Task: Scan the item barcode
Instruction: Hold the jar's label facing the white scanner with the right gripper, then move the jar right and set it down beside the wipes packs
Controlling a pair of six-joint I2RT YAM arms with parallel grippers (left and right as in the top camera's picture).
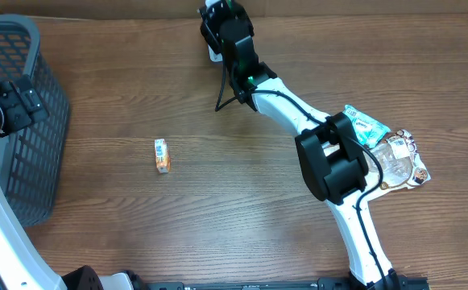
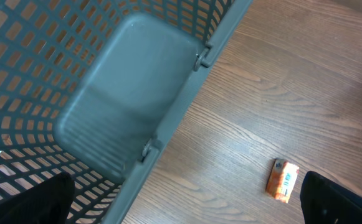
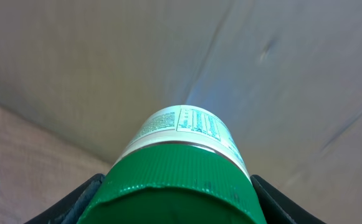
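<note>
**A:** While the right jaws are clamped on the bottle [image 3: 181, 155], where exactly do they hold it?

**B:** At the green cap [image 3: 181, 190], one jaw on each side. The body points away from them toward the cardboard wall [image 3: 75, 56], with the label [image 3: 190, 121] on top.

**A:** How will it handle?

**B:** I'd judge it to be rigid plastic, fairly light and not fragile. The ribbed cap gives good bite, but a round body could twist in the grip if swung fast. Holding it by the cap leaves the label clear, which suits scanning. The print is too small to tell whether the barcode is on the face that shows.

**A:** And the left jaws?

**B:** Spread wide and holding nothing, above the basket [image 2: 174, 118]. Just past its rim from them, a small carton [image 1: 162, 155] lies alone on the worktop [image 1: 217, 217]. Some packets [image 1: 395, 157] sit well behind the right jaws, beside that arm's elbow.
</note>
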